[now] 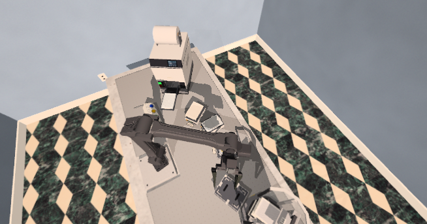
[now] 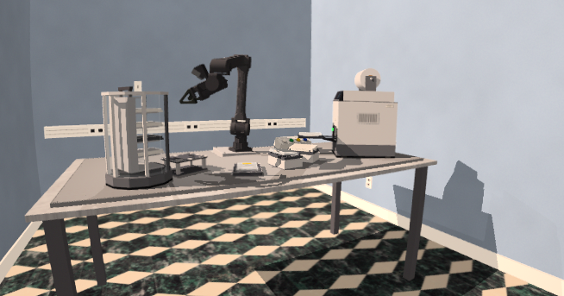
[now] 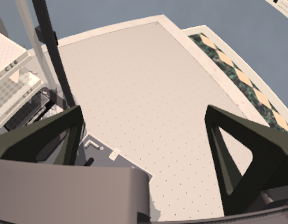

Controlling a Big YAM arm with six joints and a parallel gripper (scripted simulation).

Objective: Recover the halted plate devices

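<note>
My gripper (image 1: 226, 179) is open and empty. It hangs above the recovery nest N6 (image 1: 230, 190), a dark frame with white corner locators and no plate on it. In the side view the gripper (image 2: 190, 97) is well above the nest (image 2: 185, 159) and tilted down toward it. The plate hotel H1 (image 1: 275, 209) stands just beyond the nest. A white plate (image 1: 266, 211) lies in one of its slots, its end toward the nest; the wrist view shows it at the left edge (image 3: 11, 83). The wrist view shows both fingers wide apart with nothing between them.
The sealer SEAL (image 1: 170, 62) stands at the far end with a white plate (image 1: 168, 100) on its stage. The panel PANEL (image 1: 149, 108) is beside it. Two shakers (image 1: 195, 111) (image 1: 212, 122) each carry a plate. A low station (image 1: 241, 135) sits near the table's right edge.
</note>
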